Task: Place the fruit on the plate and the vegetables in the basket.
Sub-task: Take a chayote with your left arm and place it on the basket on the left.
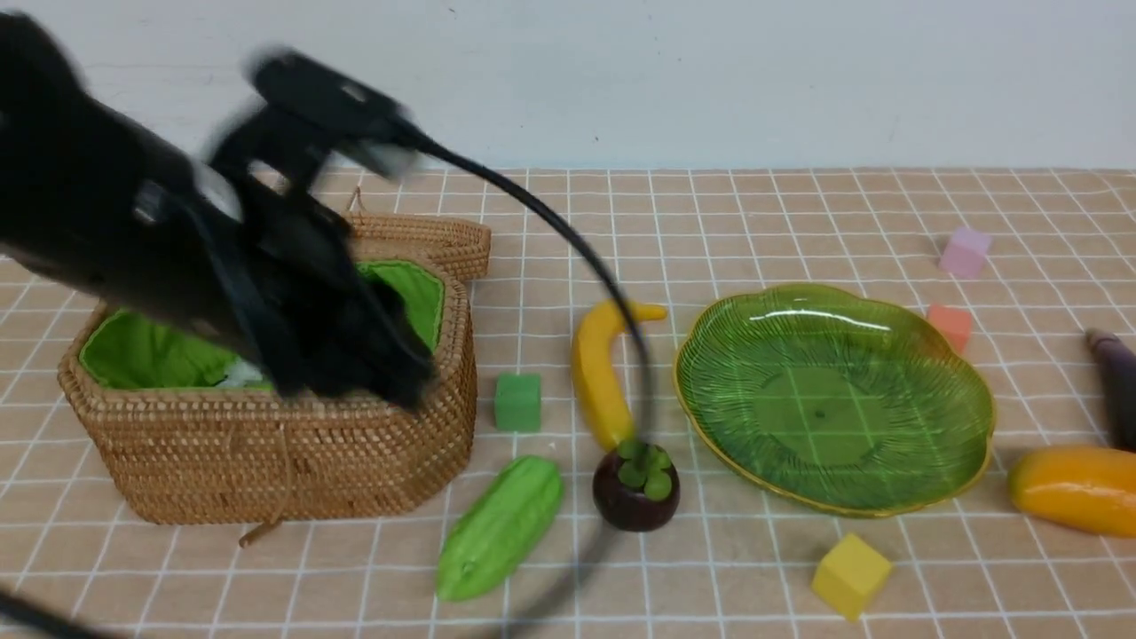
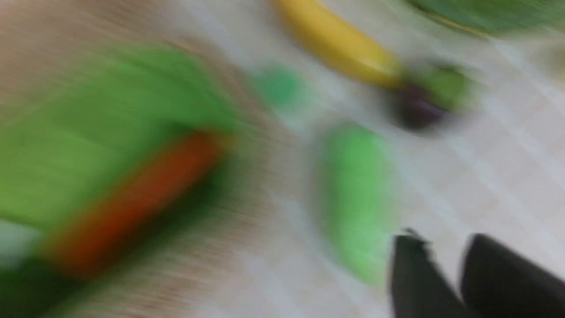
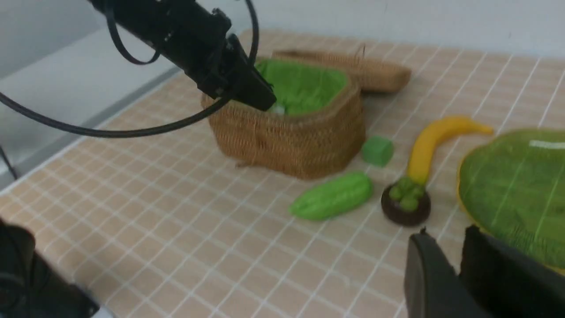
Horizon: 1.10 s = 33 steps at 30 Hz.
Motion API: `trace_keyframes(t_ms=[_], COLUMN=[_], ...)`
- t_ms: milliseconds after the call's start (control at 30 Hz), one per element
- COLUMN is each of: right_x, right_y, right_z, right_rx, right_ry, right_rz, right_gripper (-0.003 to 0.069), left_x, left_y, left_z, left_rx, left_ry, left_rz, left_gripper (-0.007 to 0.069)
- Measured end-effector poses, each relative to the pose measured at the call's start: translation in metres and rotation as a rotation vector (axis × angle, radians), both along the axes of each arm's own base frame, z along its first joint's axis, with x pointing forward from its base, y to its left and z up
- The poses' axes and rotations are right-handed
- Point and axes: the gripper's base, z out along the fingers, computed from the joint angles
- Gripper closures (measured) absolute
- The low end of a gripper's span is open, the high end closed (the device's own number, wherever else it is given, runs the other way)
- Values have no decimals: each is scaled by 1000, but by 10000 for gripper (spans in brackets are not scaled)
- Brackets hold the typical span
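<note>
Checked tan cloth [image 1: 781, 213] spreads before us. Our left gripper [image 1: 404, 382] hangs blurred over the basket [image 1: 266, 461], carrot [image 2: 132, 207] inside; we cannot tell its opening. Our right gripper [image 3: 448, 243], fingers nearly together and empty, hovers well away from the plate [image 3: 512, 185].

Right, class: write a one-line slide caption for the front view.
Left gripper at the open basket; banana, mangosteen and gourd lie between it and the empty plate.

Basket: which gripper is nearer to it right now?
Left. The left gripper hangs over the open top of the basket. The right gripper is apart, well away from the plate, with the gourd and mangosteen between it and the basket.
</note>
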Motion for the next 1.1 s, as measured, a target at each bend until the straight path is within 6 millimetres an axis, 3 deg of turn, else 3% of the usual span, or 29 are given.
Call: trace_keyframes(t_ms=[100,200,333,400,467,567,733,900,1100], right_x=[-1,-2,-2,-2,-3,-3,-3,-3,-3], right_y=[0,0,1,1,2,2,2,2,3], right_z=[-2,-3,-3,-2,-2,-2,-2,-2,-2], right_rx=[-15,-17,-7,-4,0,2,5,5,6], right_ry=[25,32,34,35,36,38,38,38,43], right_rz=[12,15,23,25,28,31,33,33,38], right_gripper=[517,515,515,515,514,511,508,505,503], left_x=[-10,-5,13,18,30,39,47,54,56], left_y=[-28,-51,-64,-65,-66,-68,-71,-74,-75], left_z=[-21,-56,-98,-105,-117,-122,-130,-151,-154], left_rx=[46,145,250,272,307,312,312,373,388], left_ry=[140,227,257,241,177,109,59,64,71], left_rz=[-7,0,38,52,90,112,103,80,83], left_gripper=[633,580,363,303,168,104,111,195,232])
